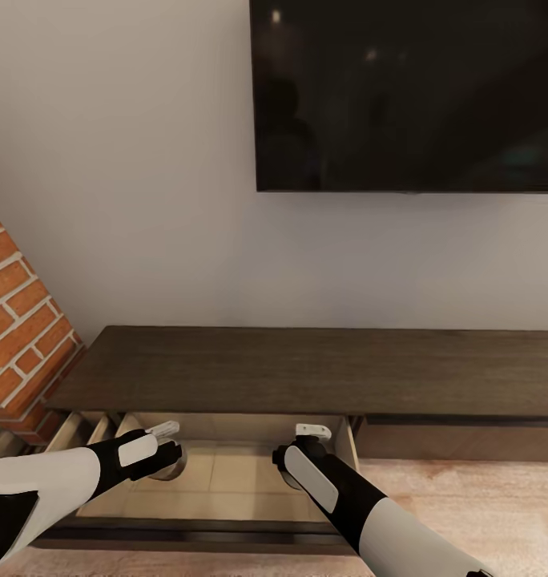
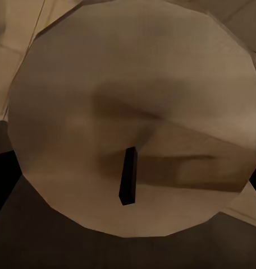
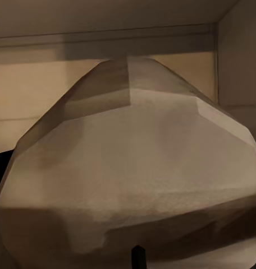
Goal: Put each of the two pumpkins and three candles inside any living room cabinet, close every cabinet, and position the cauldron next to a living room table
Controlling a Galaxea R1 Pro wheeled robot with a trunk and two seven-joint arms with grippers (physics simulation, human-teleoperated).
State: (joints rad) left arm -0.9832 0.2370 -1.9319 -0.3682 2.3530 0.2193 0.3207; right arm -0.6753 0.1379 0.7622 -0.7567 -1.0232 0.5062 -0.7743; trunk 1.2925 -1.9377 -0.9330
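Two candles are being carried over the open drawer (image 1: pixel 226 473) of the long dark wooden cabinet (image 1: pixel 306 369), one at each arm. The left wrist view looks straight down on the flat top of a beige candle (image 2: pixel 133 123) with its dark wick (image 2: pixel 128 182); the right wrist view shows the other candle (image 3: pixel 128 168) close up, with the drawer's pale inside walls behind it.

To do this step well, I judge each candle should be lowered until its base rests on the drawer floor before letting go, the two kept apart from each other and set back from the front edge so the drawer can shut.

Neither the left gripper (image 1: pixel 168 445) nor the right gripper (image 1: pixel 306 449) shows its fingers clearly. Each candle sits right up against its camera, so each looks grasped, but how far the fingers are parted I cannot tell.
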